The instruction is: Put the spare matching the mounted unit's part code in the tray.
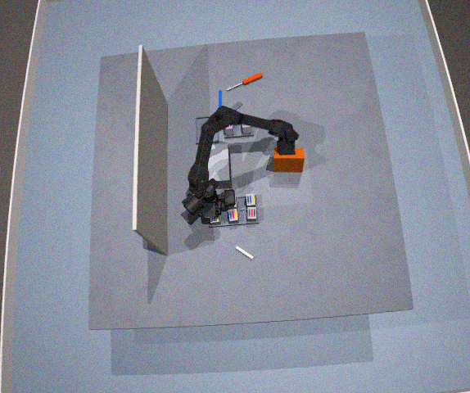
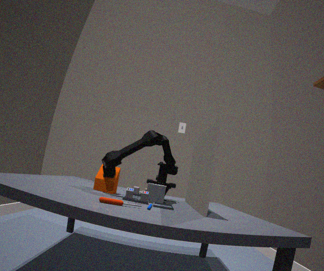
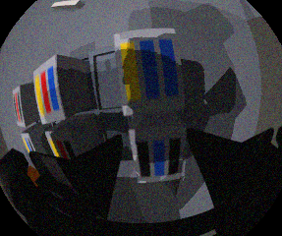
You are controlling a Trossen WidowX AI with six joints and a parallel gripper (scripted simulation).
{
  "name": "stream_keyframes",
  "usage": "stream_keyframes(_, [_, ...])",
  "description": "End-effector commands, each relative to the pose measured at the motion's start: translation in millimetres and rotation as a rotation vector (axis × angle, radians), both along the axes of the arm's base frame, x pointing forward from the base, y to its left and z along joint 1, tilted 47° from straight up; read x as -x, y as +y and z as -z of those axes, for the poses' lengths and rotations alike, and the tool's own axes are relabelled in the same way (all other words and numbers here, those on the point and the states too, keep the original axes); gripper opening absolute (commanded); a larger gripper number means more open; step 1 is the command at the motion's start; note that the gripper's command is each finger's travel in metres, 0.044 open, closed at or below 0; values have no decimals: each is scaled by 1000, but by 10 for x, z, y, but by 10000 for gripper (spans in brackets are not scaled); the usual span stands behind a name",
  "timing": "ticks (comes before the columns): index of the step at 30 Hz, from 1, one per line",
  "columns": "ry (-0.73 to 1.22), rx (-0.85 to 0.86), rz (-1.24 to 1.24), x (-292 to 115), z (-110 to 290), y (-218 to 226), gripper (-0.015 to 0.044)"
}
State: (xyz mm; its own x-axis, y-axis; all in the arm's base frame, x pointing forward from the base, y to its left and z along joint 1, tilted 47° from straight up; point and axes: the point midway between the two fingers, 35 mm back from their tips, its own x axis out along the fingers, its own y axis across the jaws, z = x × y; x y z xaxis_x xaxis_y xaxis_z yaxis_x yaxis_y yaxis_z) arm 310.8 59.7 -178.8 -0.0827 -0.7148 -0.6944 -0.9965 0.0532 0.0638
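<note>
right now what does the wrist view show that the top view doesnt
Only the wrist view shows the stripe order on the nearest spare, black then blue then black, sitting ahead of the open gripper, whose dark fingers flank it without touching.

Only the top view shows the whole layout: the orange base block, the screwdriver, the upright panel and the blue stick.

Both show the rack of striped spares and the small white bar.

Looks like a bare workshop or test room: grey table [image 2: 54, 201] with a screwdriver [image 1: 246, 81] lying on it, plain walls, a wall outlet [image 2: 182, 127], blue floor.
</note>
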Motion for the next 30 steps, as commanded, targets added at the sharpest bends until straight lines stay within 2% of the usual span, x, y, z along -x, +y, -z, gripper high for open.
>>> stream_keyframes(1, [-1,4,-4,3,19,-28,300])
stream_keyframes(5, [-1,4,-4,3,19,-28,300])
stream_keyframes(10, [1,1,0,8,14,-17,169])
stream_keyframes(18, [1,1,0,8,14,-17,115])
stream_keyframes(22, [1,1,0,8,14,-17,10])
stream_keyframes(23, [1,1,0,8,14,-17,0])
stream_keyframes(30, [1,1,0,8,14,-17,0])
